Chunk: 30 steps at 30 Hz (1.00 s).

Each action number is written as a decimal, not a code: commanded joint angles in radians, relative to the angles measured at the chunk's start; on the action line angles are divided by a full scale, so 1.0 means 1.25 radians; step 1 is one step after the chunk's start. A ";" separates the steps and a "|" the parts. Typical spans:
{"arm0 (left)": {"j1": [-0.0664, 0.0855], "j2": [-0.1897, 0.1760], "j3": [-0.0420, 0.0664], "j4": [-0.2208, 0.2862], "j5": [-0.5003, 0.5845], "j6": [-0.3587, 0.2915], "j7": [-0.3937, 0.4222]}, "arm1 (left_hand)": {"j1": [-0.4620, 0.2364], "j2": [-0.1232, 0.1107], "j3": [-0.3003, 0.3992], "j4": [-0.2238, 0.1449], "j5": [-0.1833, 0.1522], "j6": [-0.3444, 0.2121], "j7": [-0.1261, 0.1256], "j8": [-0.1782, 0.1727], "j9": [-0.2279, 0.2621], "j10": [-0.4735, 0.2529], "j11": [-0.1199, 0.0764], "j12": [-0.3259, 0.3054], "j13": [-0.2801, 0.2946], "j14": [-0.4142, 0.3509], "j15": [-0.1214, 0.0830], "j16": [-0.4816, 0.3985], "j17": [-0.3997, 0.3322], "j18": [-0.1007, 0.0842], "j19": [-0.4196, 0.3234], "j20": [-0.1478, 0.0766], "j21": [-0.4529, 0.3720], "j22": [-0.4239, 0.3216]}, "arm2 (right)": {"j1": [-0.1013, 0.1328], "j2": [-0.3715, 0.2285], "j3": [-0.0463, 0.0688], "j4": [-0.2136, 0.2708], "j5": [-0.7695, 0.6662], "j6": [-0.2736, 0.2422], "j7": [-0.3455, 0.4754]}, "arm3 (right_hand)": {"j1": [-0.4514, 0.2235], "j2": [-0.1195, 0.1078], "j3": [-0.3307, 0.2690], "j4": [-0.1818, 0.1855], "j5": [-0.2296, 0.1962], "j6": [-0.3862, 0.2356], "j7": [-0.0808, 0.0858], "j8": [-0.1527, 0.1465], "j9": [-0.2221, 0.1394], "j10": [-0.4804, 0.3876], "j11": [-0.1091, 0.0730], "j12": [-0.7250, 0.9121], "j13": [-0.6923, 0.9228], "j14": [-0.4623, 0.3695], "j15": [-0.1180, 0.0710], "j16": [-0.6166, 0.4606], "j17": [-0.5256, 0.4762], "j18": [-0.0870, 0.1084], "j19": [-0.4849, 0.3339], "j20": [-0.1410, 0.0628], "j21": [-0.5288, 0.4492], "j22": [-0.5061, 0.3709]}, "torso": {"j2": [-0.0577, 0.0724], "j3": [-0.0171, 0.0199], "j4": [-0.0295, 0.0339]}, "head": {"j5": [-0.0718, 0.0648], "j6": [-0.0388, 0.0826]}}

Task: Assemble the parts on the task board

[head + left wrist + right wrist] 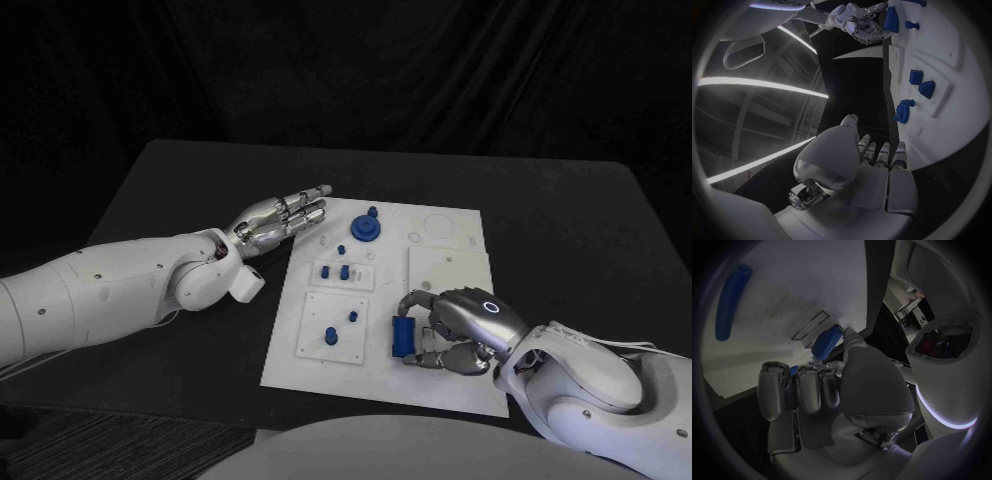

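The white task board (433, 385) lies mid-table. On it sit a round blue part (368, 228), small blue pegs (342, 271) and two blue pieces (338, 327) in a raised square plate. A blue cylinder (404, 335) lies flat near the board's front. My right hand (459, 322) hovers low just right of that cylinder, with its fingers curled around it. My left hand (281, 218) floats open off the board's far-left corner, fingers straight and apart, holding nothing. The left wrist view shows the right hand (857, 20) beside the cylinder (891, 19).
A blank raised white plate (450, 270) sits on the board just beyond my right hand. Round holes (437, 222) mark the board's far right corner. Black table (577, 240) surrounds the board, with the table's far edge against a dark curtain.
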 commanded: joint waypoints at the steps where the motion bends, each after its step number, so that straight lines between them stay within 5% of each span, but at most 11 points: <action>1: -0.001 0.001 0.001 0.002 0.001 0.011 0.012 | 0.011 -0.001 0.003 0.001 0.004 -0.003 -0.004 0.002 0.000 0.001 0.006 -0.005 -0.001 0.000 0.008 -0.003 -0.001 0.001 -0.001 0.006 -0.003 -0.001 | -0.003 0.003 0.000 -0.002 -0.022 0.016 -0.035 | 0.007 -0.001 0.006 0.000 0.003 -0.006 0.000 0.004 -0.001 0.086 0.005 0.002 0.210 0.053 0.006 -0.005 0.052 0.002 0.046 0.004 -0.005 0.182 | 0.000 0.0002 0.0006 | -0.001 0.000; 11: -0.002 0.000 0.001 0.002 0.001 0.013 0.012 | 0.012 -0.007 0.004 -0.006 0.002 -0.004 -0.003 0.001 0.000 0.001 0.006 -0.005 -0.001 0.000 0.010 -0.003 -0.001 0.000 0.000 0.008 -0.002 -0.001 | -0.008 0.009 0.000 -0.006 -0.030 0.008 -0.042 | 0.043 0.013 0.017 -0.004 0.060 -0.025 0.003 0.049 -0.004 0.086 0.008 0.002 0.210 0.052 0.008 -0.007 0.049 0.005 0.042 0.006 -0.014 0.179 | 0.000 0.0000 0.0000 | -0.001 0.000; 15: -0.002 0.001 0.001 0.002 0.001 0.013 0.012 | 0.012 -0.007 0.004 -0.006 0.002 -0.004 -0.003 0.002 0.000 0.001 0.006 -0.005 -0.001 0.000 0.010 -0.003 -0.001 0.000 0.000 0.008 -0.002 -0.001 | -0.010 0.009 0.000 -0.005 -0.030 -0.002 -0.036 | 0.052 0.021 0.019 -0.007 0.149 -0.019 -0.001 0.094 -0.002 0.086 0.005 0.002 0.210 0.053 0.006 -0.005 0.052 0.004 0.044 0.004 -0.011 0.180 | -0.001 0.0001 0.0003 | 0.000 0.000; 19: -0.002 0.000 0.001 0.002 0.001 0.013 0.012 | 0.011 -0.006 0.005 -0.006 0.003 -0.003 -0.003 0.002 0.000 0.001 0.006 -0.005 -0.001 0.000 0.011 -0.003 -0.001 0.000 0.000 0.008 -0.002 -0.001 | -0.011 0.008 0.000 -0.006 -0.030 -0.014 -0.026 | 0.034 0.032 0.024 -0.002 0.271 -0.007 -0.007 0.126 -0.003 0.086 0.000 0.002 0.210 0.054 0.002 -0.003 0.058 0.002 0.046 0.001 -0.007 0.182 | -0.001 0.0003 0.0004 | 0.000 0.000; 21: -0.002 0.000 0.001 0.002 0.001 0.012 0.012 | 0.011 -0.005 0.005 -0.006 0.003 -0.003 -0.003 0.002 0.000 0.001 0.006 -0.005 -0.001 0.000 0.011 -0.003 -0.001 0.000 0.000 0.008 -0.002 -0.001 | -0.011 0.008 0.000 -0.006 -0.029 -0.020 -0.021 | -0.007 0.043 0.029 -0.001 0.360 0.002 -0.011 0.133 -0.011 0.086 -0.004 0.002 0.210 0.055 -0.001 -0.002 0.060 0.002 0.047 -0.002 -0.005 0.183 | -0.001 0.0002 0.0010 | -0.001 0.000; 30: -0.002 -0.001 0.001 0.000 0.001 0.012 0.011 | 0.010 -0.004 0.006 -0.006 0.003 -0.003 -0.003 0.002 0.000 0.001 0.006 -0.005 -0.001 0.000 0.012 -0.003 -0.001 0.000 0.000 0.009 -0.002 0.000 | -0.011 0.001 0.000 -0.004 -0.027 -0.035 -0.009 | -0.051 0.054 0.047 0.001 0.411 0.020 -0.015 0.137 -0.025 0.086 -0.009 0.002 0.210 0.056 -0.005 0.001 0.066 0.001 0.048 -0.005 -0.003 0.184 | 0.000 0.0000 -0.0001 | 0.000 0.000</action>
